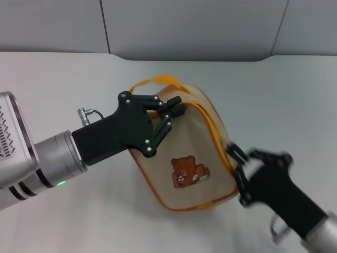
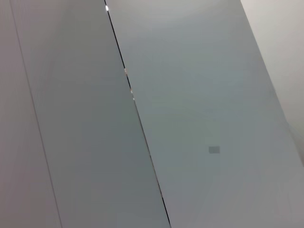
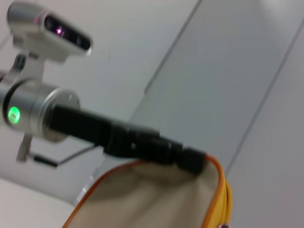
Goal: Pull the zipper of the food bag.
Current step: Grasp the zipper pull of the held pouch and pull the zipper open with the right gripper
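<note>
The beige food bag with a brown bear picture sits tilted on the white table. Its orange-yellow loop handle arches over the far side. My left gripper is shut on the bag's upper left corner; it also shows in the right wrist view, holding the bag. The zipper's orange-yellow zip band runs down the bag's right edge. My right gripper is blurred against that edge, low on the right. I cannot make out the silver pull tab. The left wrist view shows only wall.
The white table extends around the bag. Grey wall panels stand behind the table. My left arm reaches in from the left, my right arm from the lower right.
</note>
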Action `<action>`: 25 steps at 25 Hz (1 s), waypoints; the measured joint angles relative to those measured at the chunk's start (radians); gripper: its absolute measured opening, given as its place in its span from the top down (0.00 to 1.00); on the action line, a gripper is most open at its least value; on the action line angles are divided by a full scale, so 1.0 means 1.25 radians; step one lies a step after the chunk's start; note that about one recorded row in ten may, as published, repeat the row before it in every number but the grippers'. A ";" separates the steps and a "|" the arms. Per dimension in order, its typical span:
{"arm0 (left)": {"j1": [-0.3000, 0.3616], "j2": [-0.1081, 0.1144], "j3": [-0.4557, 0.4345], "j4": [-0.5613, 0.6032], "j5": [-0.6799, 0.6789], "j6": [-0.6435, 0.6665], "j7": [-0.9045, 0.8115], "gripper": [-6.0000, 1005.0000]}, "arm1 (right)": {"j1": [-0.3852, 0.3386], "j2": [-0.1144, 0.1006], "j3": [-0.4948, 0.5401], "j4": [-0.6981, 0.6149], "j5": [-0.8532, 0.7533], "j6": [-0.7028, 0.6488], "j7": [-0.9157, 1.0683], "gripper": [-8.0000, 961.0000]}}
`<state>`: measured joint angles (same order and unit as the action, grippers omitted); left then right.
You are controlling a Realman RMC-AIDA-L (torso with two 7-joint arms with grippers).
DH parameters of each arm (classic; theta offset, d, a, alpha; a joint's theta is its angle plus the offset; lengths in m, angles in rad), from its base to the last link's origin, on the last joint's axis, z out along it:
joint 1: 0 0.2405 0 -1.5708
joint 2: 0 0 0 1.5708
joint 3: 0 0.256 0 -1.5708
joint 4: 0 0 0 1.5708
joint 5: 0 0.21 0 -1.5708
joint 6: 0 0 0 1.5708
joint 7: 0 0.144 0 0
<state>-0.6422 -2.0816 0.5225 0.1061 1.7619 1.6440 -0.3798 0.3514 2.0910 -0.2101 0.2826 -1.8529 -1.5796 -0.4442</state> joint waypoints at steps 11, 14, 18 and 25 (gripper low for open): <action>-0.002 0.000 0.000 0.006 -0.001 -0.005 -0.002 0.94 | -0.187 -0.003 -0.011 -0.018 -0.001 -0.021 -0.043 0.98; -0.003 0.000 -0.003 0.006 -0.001 -0.004 -0.002 0.94 | -0.189 -0.002 -0.011 -0.026 -0.002 -0.011 -0.043 0.98; -0.003 0.000 -0.004 0.005 -0.003 -0.003 -0.002 0.94 | -0.190 -0.001 -0.006 -0.026 0.000 -0.028 -0.043 0.98; 0.030 0.000 -0.008 -0.002 -0.007 -0.006 0.006 0.94 | -0.194 -0.005 -0.001 -0.029 0.006 -0.146 -0.007 0.94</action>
<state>-0.6042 -2.0813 0.5130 0.1035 1.7535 1.6360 -0.3717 0.1092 2.0852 -0.2116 0.2469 -1.8460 -1.7616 -0.4528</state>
